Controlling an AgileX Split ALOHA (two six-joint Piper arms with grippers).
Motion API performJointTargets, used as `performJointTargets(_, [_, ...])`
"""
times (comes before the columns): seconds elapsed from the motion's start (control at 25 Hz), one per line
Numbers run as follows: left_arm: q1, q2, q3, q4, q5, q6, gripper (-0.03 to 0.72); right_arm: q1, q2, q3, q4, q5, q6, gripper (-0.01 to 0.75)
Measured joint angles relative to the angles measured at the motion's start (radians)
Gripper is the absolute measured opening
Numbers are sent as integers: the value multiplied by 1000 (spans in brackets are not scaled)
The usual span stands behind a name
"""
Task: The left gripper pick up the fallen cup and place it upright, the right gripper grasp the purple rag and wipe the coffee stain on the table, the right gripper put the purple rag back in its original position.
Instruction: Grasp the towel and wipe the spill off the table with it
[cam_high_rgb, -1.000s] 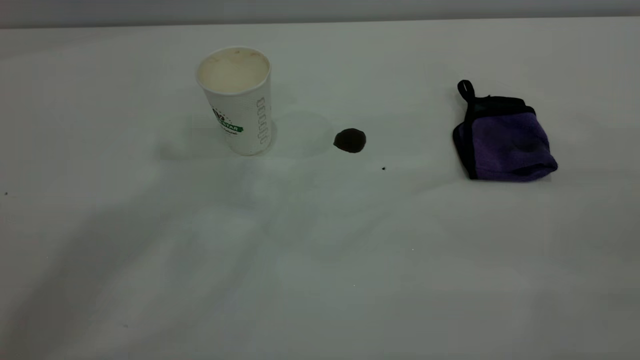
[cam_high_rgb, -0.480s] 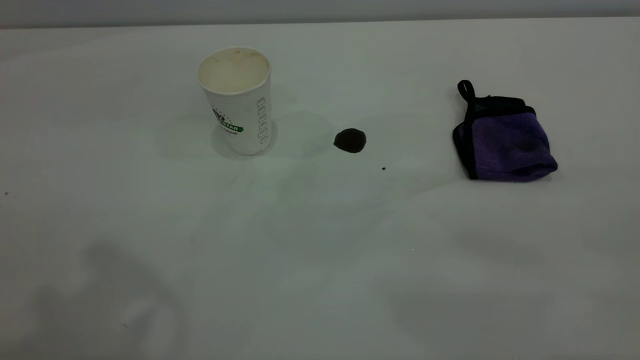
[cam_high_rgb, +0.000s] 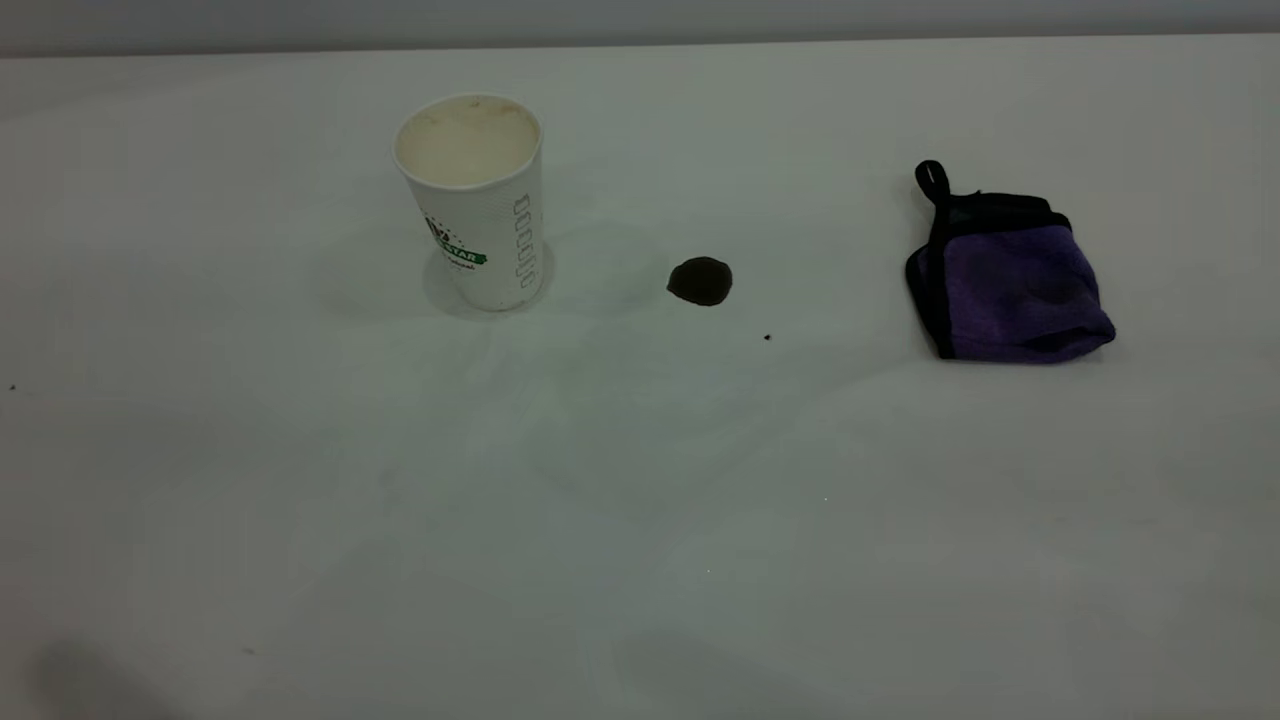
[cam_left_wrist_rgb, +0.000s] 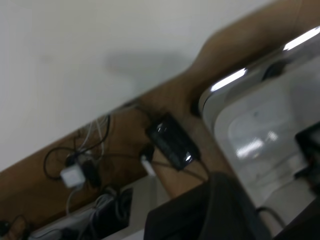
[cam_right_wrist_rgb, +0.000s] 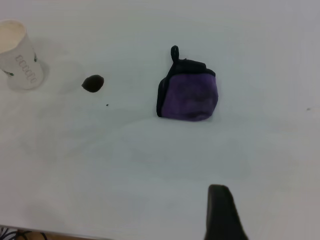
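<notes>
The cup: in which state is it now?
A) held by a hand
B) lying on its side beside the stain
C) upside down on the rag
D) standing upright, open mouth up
D: the cup stands upright on the table, its cream inside visible, no hand touching it.

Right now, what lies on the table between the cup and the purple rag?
The coffee stain and a tiny dark speck lie between cup and purple rag, per the exterior view.

We see a white ribbed cup (cam_high_rgb: 473, 200) with green logo and cream inside, a dark brown coffee stain (cam_high_rgb: 700, 281), a black-edged purple rag (cam_high_rgb: 1010, 281), on a white desk (cam_high_rgb: 640, 520).
</notes>
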Motion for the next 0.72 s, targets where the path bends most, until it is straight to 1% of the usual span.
performJointTargets(0.16, [0, -62, 95, 0, -50, 51, 502, 0, 0, 0, 0, 0, 0, 510])
performJointTargets(0.52, [6, -246, 98, 0, -64, 61, 502, 0, 0, 0, 0, 0, 0, 510])
performJointTargets(0.64, [52, -322, 98, 0, -57, 62, 502, 0, 0, 0, 0, 0, 0, 510])
performJointTargets(0.72, [112, -375, 98, 0, -54, 62, 502, 0, 0, 0, 0, 0, 0, 510])
